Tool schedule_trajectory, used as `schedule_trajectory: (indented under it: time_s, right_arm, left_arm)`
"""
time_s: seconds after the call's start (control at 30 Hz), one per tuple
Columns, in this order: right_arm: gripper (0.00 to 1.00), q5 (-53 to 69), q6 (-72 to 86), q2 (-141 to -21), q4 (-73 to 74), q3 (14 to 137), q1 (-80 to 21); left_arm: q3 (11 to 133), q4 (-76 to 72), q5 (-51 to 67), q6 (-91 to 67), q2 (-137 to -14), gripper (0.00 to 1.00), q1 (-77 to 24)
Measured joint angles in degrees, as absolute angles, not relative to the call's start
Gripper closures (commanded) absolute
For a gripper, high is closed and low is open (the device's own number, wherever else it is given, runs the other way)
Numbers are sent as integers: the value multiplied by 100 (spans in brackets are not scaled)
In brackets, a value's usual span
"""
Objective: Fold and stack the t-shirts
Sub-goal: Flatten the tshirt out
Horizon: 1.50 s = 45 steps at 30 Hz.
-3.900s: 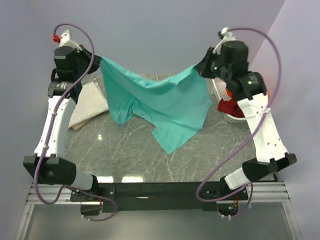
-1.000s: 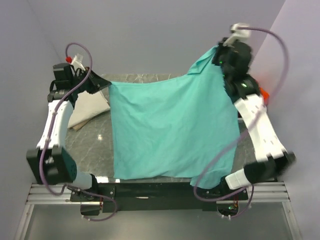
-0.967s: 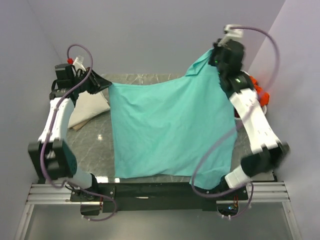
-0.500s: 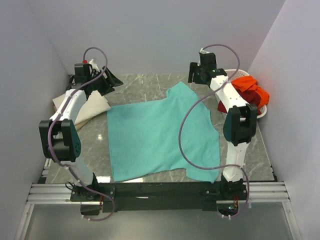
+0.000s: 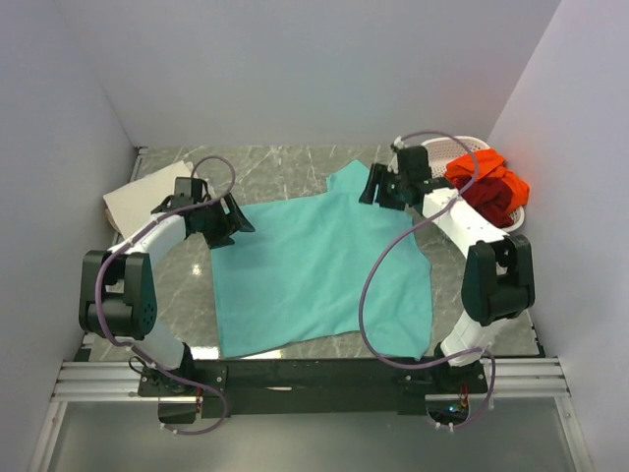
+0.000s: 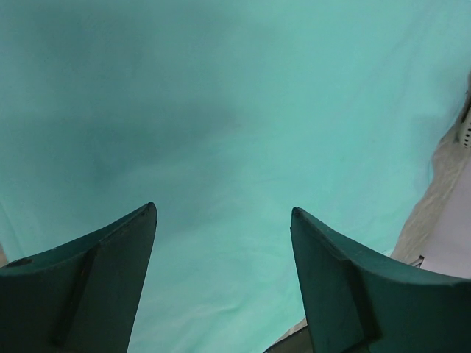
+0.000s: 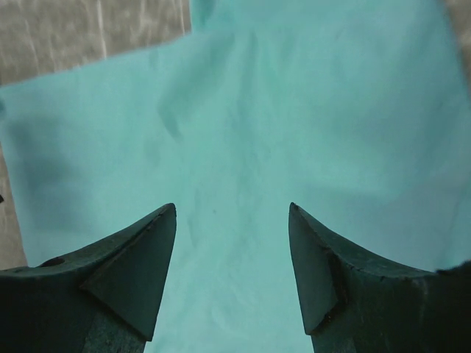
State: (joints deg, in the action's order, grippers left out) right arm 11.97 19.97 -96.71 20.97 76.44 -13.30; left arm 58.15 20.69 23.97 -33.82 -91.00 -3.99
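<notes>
A teal t-shirt (image 5: 314, 265) lies spread flat on the marble table (image 5: 285, 172), its hem toward the left. My left gripper (image 5: 232, 222) hovers at the shirt's far left corner, open, with only teal cloth (image 6: 243, 110) under its fingers. My right gripper (image 5: 372, 189) is over the far right part by the sleeve, also open and holding nothing; in the right wrist view teal cloth (image 7: 294, 110) fills the space beneath my right gripper (image 7: 232, 207). A cream t-shirt (image 5: 133, 202) lies folded at the far left. Orange and dark red t-shirts (image 5: 488, 183) sit in the basket.
A white lattice basket (image 5: 444, 147) stands at the far right corner, just behind the right arm. Grey walls close in on the left, back and right. Bare marble (image 7: 73, 29) shows beyond the teal shirt's edge.
Both grippers held the teal shirt stretched in the air; they have opened and let go. The shirt now lies flat on the table and both arms have come down low over it.
</notes>
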Motion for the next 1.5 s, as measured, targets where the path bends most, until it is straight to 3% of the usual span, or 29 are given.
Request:
schedule_trajectory:
  time_s: [0.33,0.77,1.5]
  right_arm:
    - [35,1752,2606,-9682,1765,6554,-1337]
    - [37,1747,2790,-10361,1826,6497,-1337]
    - [37,1304,2871,-11666,2687,8191,-1177]
  left_arm:
    - [5631,2038,2010,-3124,-9314,18,-399]
    - [6184,1975,1769,-2928,-10252,17,-384]
    - [8965,2294,1831,-2571,-12256,17,-410]
